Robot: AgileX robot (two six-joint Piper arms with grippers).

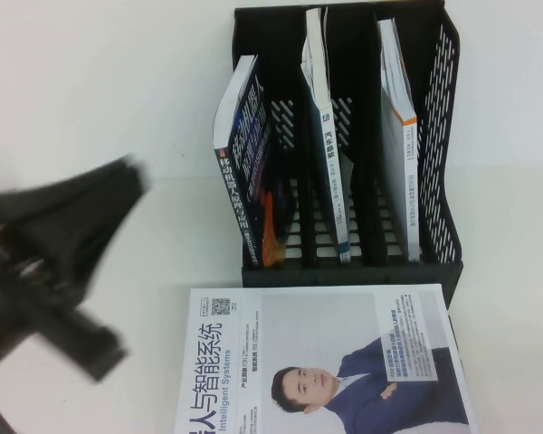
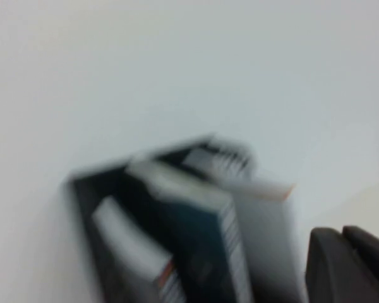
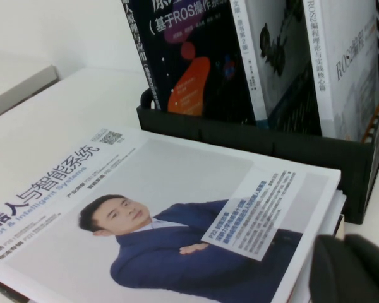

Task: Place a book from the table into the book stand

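A magazine (image 1: 326, 362) with a man in a blue suit on its cover lies flat on the white table, just in front of the black book stand (image 1: 344, 271). The stand holds three upright books: a dark blue one (image 1: 244, 172) leaning in the left slot, one (image 1: 326, 163) in the middle, and a white one (image 1: 398, 163) on the right. My left gripper (image 1: 131, 176) is blurred in the air left of the stand, shut and empty; it also shows in the left wrist view (image 2: 344, 252). My right gripper (image 3: 354, 271) is shut and empty beside the magazine's (image 3: 145, 221) right edge.
The magazine rests on other books whose edges (image 3: 331, 214) show beneath it. The stand (image 3: 252, 136) has perforated side walls. A white wall stands close behind the stand. My right arm is outside the high view.
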